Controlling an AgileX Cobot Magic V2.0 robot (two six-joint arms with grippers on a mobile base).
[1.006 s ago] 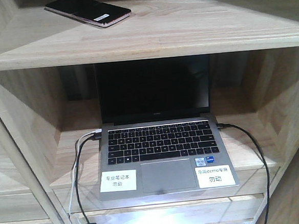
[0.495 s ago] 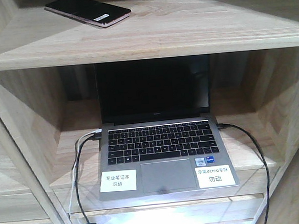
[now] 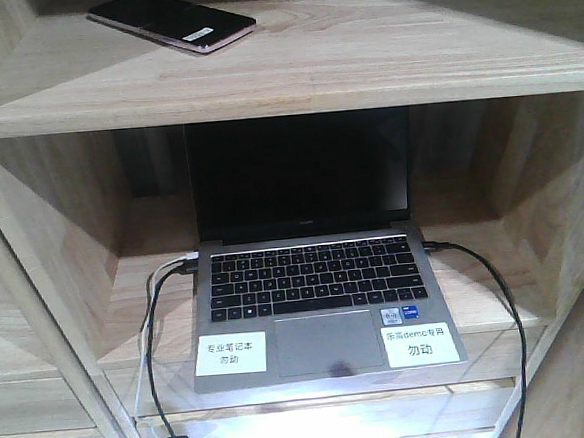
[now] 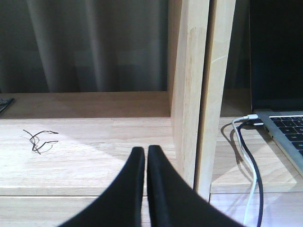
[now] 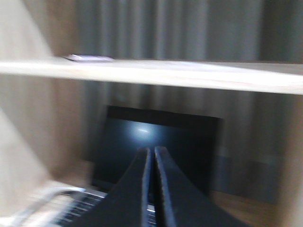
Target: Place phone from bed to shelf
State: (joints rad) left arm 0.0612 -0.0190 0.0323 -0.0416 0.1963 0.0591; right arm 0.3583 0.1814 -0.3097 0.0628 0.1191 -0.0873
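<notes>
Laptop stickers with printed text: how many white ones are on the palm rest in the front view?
2. One white sticker sits left of the trackpad, the other right of it, both on the laptop. A smaller blue badge lies just above the right one.

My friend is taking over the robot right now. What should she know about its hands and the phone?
Left gripper: shut, holding nothing, low in front of the shelf beside the laptop's compartment.
Right gripper: shut, holding nothing, facing the laptop; that view is blurred.
Phone: lying flat on the upper shelf board, left side, above the laptop.
Done: phone is on the shelf.
Left: nothing visible to do; the bed is not in view.
</notes>
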